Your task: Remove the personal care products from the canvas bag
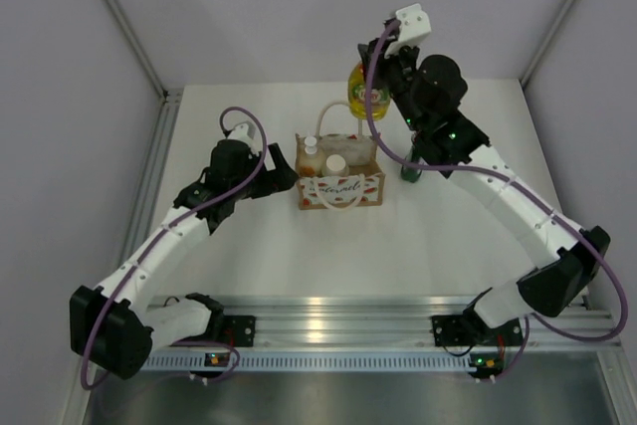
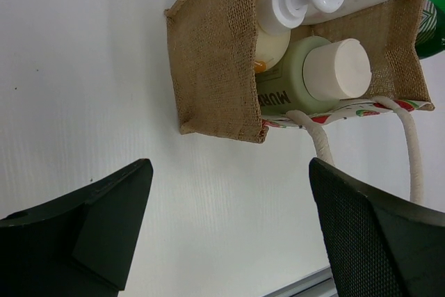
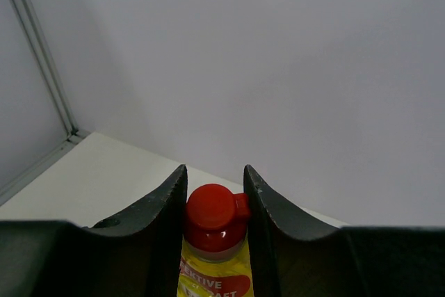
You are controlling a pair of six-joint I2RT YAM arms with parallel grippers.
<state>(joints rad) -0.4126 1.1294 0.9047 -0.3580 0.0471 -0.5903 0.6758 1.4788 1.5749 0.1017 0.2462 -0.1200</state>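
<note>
The canvas bag (image 1: 340,189) stands mid-table with the cream bottle (image 1: 311,151) and the pale cylinder (image 1: 335,163) inside. In the left wrist view the bag (image 2: 215,53) shows the cream bottle's white nozzle (image 2: 292,1) and the pale cylinder's white cap (image 2: 337,67). My right gripper (image 1: 376,69) is shut on the yellow-green bottle (image 1: 360,92) and holds it in the air behind the bag. Its jaws clamp the bottle at its red cap (image 3: 212,217). The dark green bottle (image 1: 409,173) stands on the table right of the bag, half hidden by my right arm. My left gripper (image 1: 283,168) is open and empty just left of the bag.
A cream rope handle (image 1: 333,116) loops up behind the bag, and another rope handle (image 2: 414,151) lies by my left gripper's right finger (image 2: 375,234). Grey walls close in the table on three sides. An aluminium rail (image 1: 328,320) runs along the near edge.
</note>
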